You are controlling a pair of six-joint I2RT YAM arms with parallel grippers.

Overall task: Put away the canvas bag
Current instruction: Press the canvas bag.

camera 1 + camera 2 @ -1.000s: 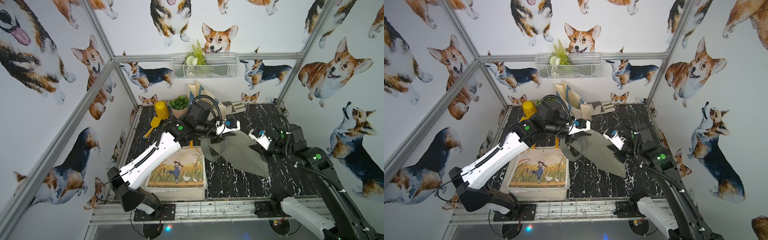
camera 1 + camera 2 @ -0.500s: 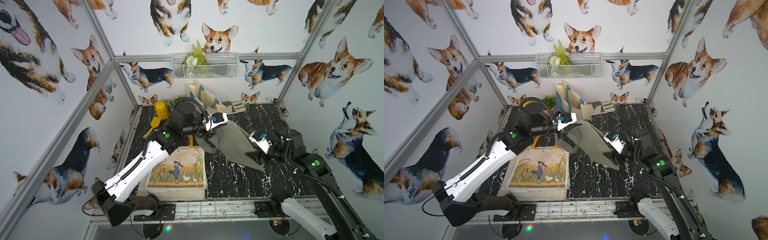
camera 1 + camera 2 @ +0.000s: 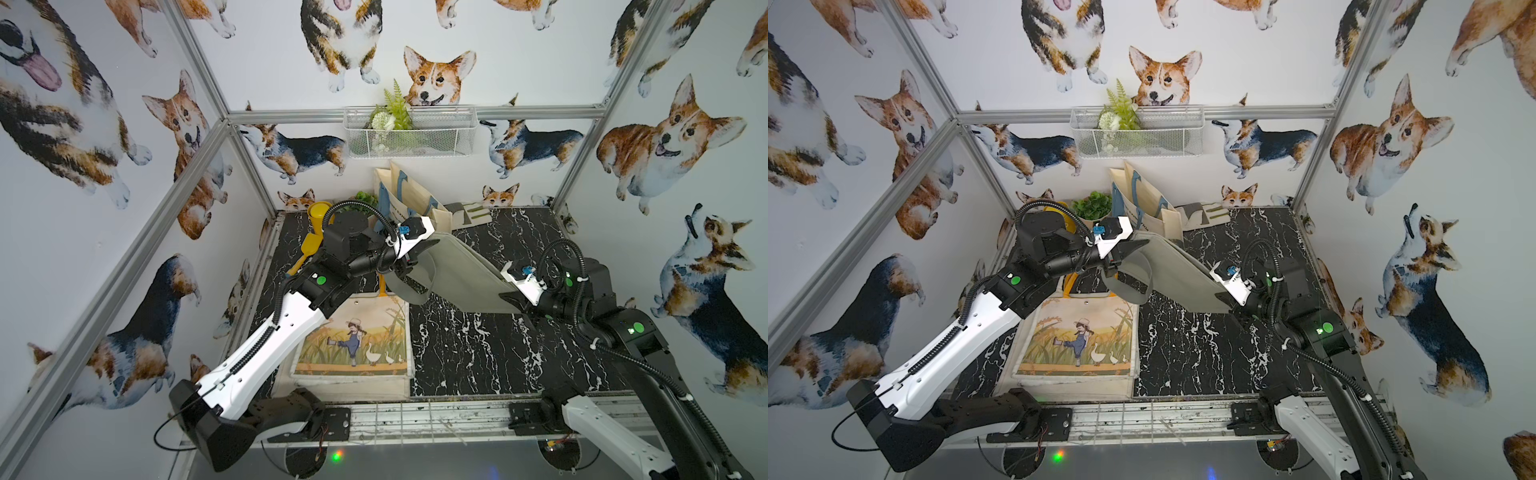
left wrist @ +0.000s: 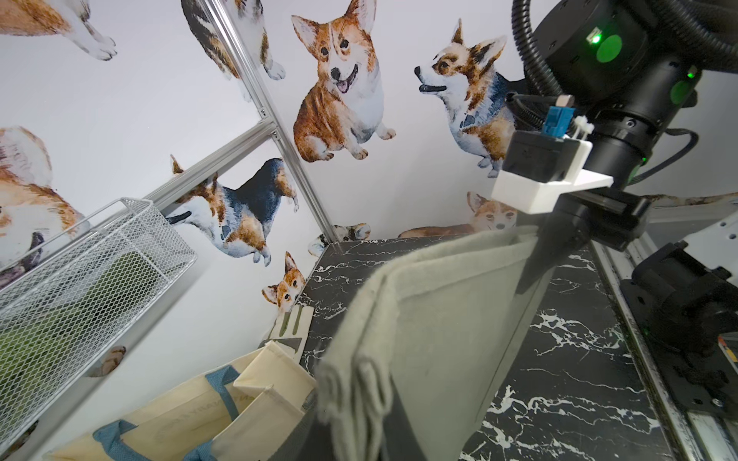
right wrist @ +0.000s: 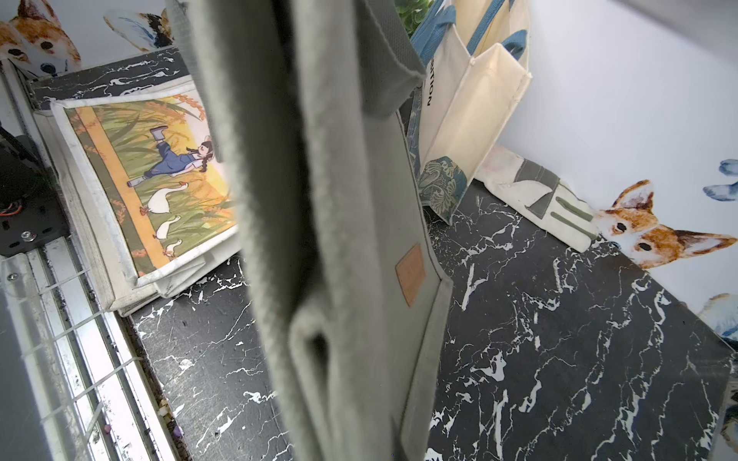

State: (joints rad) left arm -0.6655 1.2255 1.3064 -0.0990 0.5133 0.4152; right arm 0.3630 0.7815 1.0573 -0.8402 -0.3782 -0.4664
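Note:
The grey-green canvas bag (image 3: 461, 274) (image 3: 1177, 276) hangs stretched in the air above the black marble table (image 3: 478, 357), in both top views. My left gripper (image 3: 415, 258) (image 3: 1122, 254) is shut on the end with the handle loop, near the back. My right gripper (image 3: 510, 297) (image 3: 1224, 298) is shut on the opposite edge, lower and to the right. In the left wrist view the folded fabric of the bag (image 4: 431, 319) fills the space ahead, with the right gripper (image 4: 533, 259) clamped on its far corner. In the right wrist view the bag (image 5: 343, 207) hides my jaws.
A bag printed with a girl and geese (image 3: 353, 340) lies flat at the front left. A cream tote with blue handles (image 3: 405, 199) stands at the back under a white wire basket (image 3: 409, 133) on the wall. A yellow scoop (image 3: 316, 216), a plant (image 3: 1092, 204) and a glove (image 3: 469, 212) are nearby.
My left gripper has drawn its end of the bag leftward and back, pulling the fabric flatter and tauter. The right gripper has stayed at about the same place on the other edge.

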